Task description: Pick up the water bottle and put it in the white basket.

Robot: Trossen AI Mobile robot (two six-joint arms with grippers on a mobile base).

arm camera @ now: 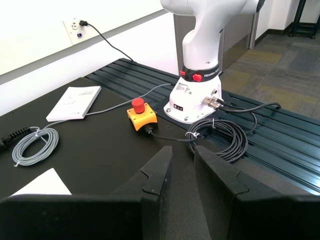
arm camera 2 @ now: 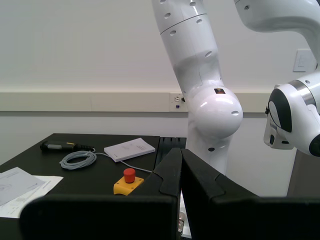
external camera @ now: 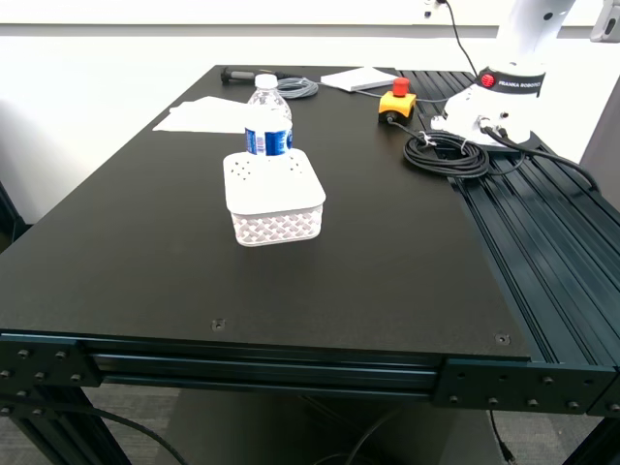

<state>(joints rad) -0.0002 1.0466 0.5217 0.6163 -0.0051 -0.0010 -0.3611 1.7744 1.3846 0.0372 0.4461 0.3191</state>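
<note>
**Bottle stands behind the basket, both claws idle**

On the black table (external camera: 145,262), the water bottle (external camera: 268,118) stands upright, touching the far side of the white basket (external camera: 273,199). Neither appears in either wrist view. My first gripper (arm camera: 182,165) holds its jaws slightly apart on nothing, with the yellow stop button (arm camera: 140,116) and black cable coil (arm camera: 225,137) beyond them. My second gripper (arm camera 2: 181,172) has jaws pressed together, empty, the same button (arm camera 2: 128,182) just beyond it.
</note>
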